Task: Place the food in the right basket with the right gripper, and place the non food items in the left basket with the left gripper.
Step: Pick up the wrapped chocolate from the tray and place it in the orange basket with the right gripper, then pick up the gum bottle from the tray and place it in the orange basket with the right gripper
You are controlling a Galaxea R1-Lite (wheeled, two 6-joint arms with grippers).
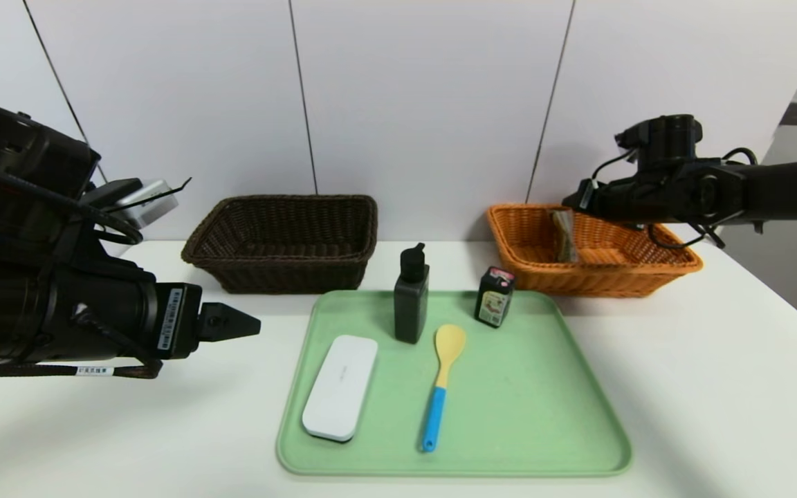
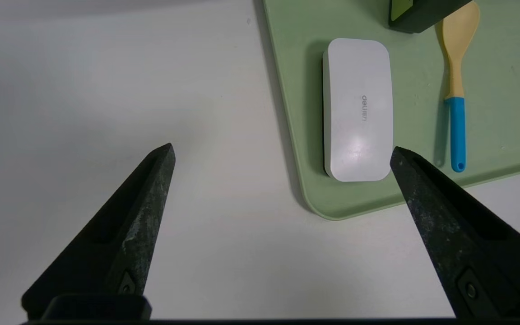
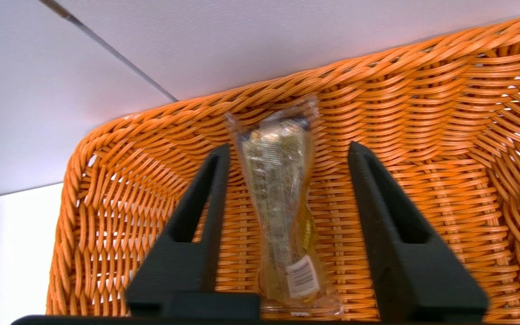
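Right gripper [image 3: 290, 146] is hanging over the orange basket [image 1: 606, 285], fingers parted, nothing clamped; the packet [image 3: 278, 194] is lying in that basket just below and between the fingertips. Left gripper [image 2: 281, 146] is waiting off the tray's [image 1: 544, 415] left side, fingers wide apart, holding nothing. One food item looks done. Dark box [image 1: 495, 297] is standing on the tray, near the orange basket's front, on the left gripper's side of the right gripper, so one food item is remaining. White case [image 1: 340, 387], black bottle [image 1: 411, 297] and spoon [image 1: 443, 380] are all sitting on the tray, to the right of the left gripper; brown basket [image 1: 291, 268] is sitting beyond that gripper, holding none of them. Roughly one of five is placed, probably; four are pending.
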